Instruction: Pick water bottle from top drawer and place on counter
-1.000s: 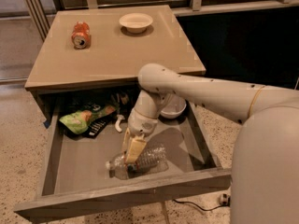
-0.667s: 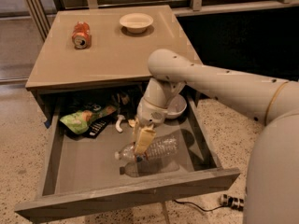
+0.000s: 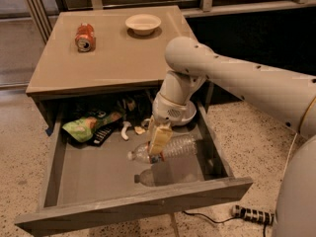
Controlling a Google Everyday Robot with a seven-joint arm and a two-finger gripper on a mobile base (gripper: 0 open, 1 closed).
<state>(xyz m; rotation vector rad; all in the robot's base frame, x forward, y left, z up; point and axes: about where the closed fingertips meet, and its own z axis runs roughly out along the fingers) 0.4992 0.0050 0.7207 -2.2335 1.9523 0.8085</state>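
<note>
The gripper (image 3: 159, 142) pinches the water bottle (image 3: 181, 146) near its neck end. The bottle is horizontal, long axis left to right, cap toward the left wall of the top drawer (image 3: 133, 204). It hangs clear of the drawer floor, nearer the front panel. The counter (image 3: 113, 63) lies above and behind the bottle. The arm (image 3: 237, 78) enters from the right, wrist pointing down into the drawer.

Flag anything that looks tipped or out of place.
The soda can lies on its side on the counter. The gripper holds the water bottle sideways over the open drawer.
</note>
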